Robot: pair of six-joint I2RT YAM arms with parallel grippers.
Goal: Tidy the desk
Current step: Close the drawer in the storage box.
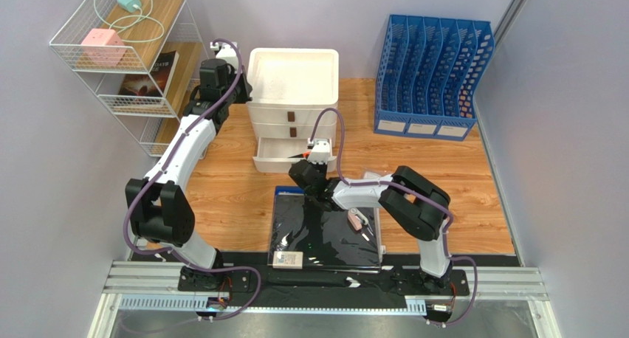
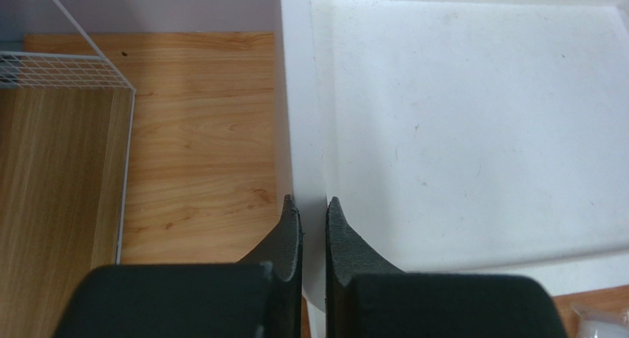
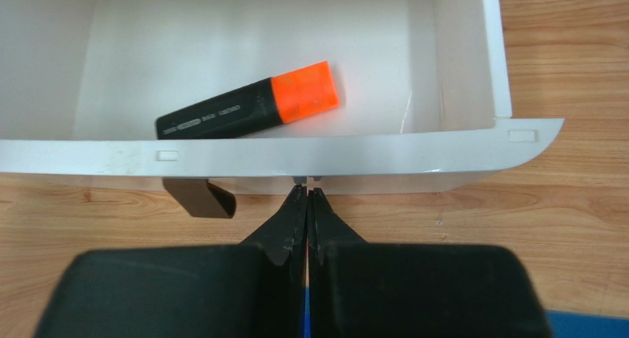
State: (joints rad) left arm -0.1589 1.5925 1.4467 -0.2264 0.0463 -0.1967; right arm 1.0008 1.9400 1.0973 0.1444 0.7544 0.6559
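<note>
The bench [image 1: 221, 183] is the broad light-wood top that lies under everything, running from the arm bases at the near edge to the back wall; a white drawer unit [image 1: 294, 94] stands on it toward the back, with its bottom drawer [image 3: 369, 161] pulled out toward the arms.

The left gripper [image 2: 314, 231] is clamped on the left wall of the drawer unit's top tray, one finger outside the wall and one inside; it looks like a bracing hold. The right gripper [image 3: 306, 205] has its fingers pressed together and carries nothing; its tips sit right at the drawer's front panel, just beside the brown handle [image 3: 203, 198], though I cannot tell whether they touch the panel. Inside the drawer a highlighter [image 3: 247, 105] with a black body and orange cap lies at a slant on the floor.

The step in hand appears to be closing this drawer, now that the highlighter is stowed; one arm steadies the unit, the other is placed to push. The next move calls for a straight push away from the arms, square to the front panel so the drawer does not skew on its runners; the left hold should keep the light unit from sliding back across the bench. On the black mat [image 1: 295, 227] near the arms a white card [image 1: 286, 259] and a small pink item [image 1: 358, 221] lie unsorted, so the tidying seems unfinished.
</note>
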